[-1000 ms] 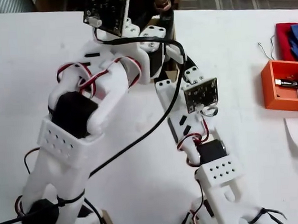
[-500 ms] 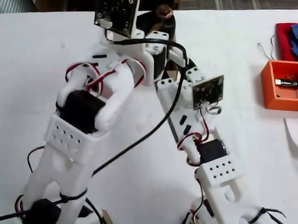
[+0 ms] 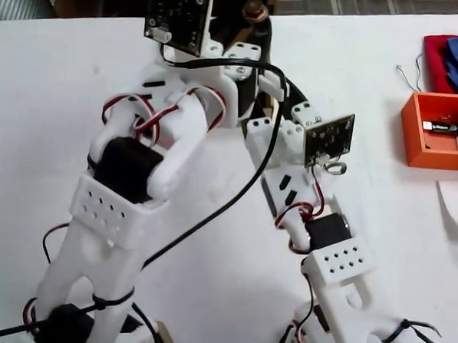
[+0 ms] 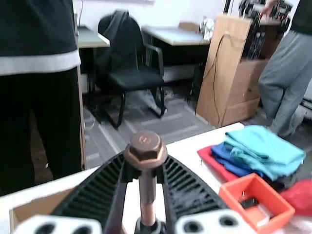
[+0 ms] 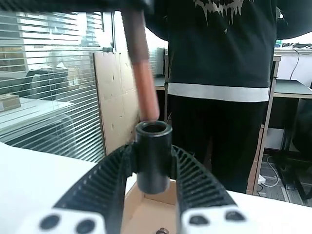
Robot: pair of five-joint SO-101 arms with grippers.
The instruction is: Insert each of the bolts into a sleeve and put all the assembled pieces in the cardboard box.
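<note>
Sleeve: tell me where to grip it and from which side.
Grip the sleeve by its round wall at mid-height, from the sides, as the right gripper does. It stands upright, and its open top must stay free for the bolt above it.

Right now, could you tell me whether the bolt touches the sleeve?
Cannot tell: in the right wrist view the bolt ends at the sleeve rim, hiding any gap.

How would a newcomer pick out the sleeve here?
Find the cardboard box; the right pincer hangs over it. The sleeve is the black tube clamped upright in that pincer. Unlike the copper bolt poised over it, it is hollow with an open top.
</note>
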